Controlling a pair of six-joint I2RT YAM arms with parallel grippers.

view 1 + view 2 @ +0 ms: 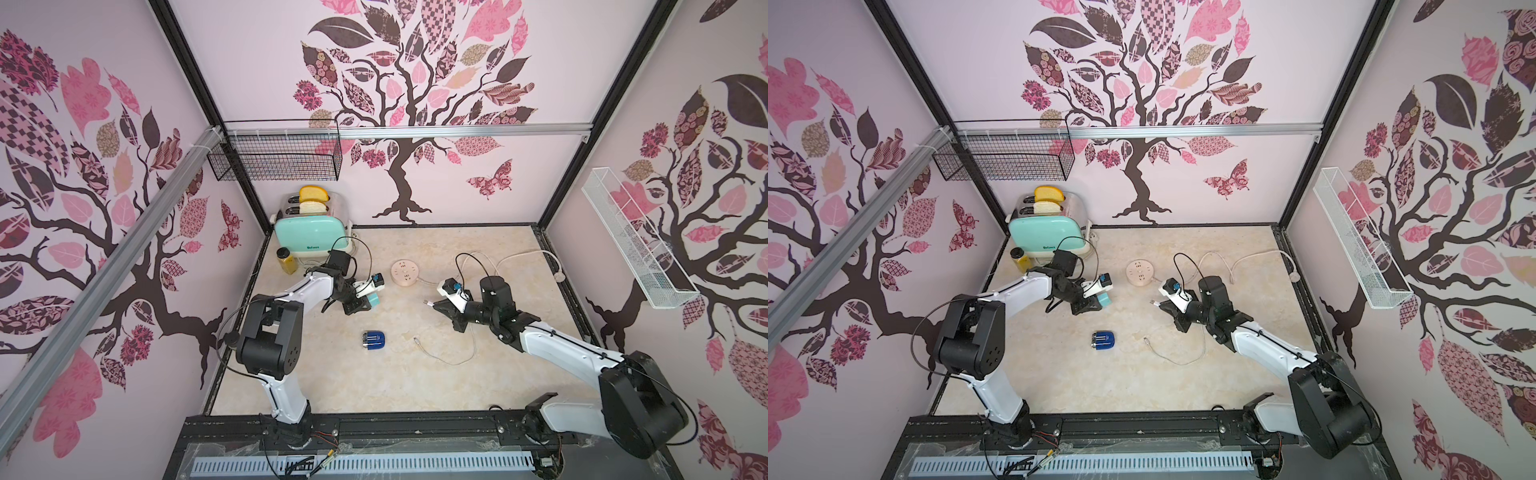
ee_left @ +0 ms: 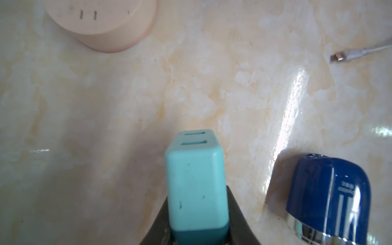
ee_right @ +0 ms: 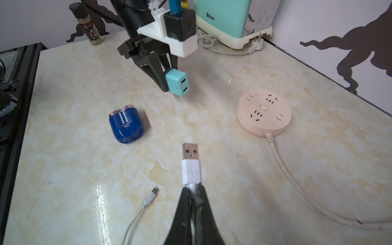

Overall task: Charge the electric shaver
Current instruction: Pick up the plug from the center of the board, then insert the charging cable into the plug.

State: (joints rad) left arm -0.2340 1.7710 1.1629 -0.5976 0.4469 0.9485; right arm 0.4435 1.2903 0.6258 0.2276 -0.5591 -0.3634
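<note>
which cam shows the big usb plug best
Right wrist view: the usb plug is close and sharp, contacts facing the camera. In both top views it is a tiny speck. The left wrist view does not show it.

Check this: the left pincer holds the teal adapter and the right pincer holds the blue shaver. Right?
No: the right pincer holds the white USB plug; the right wrist view shows the blue shaver lying free. The left pincer holds the teal adapter.
</note>
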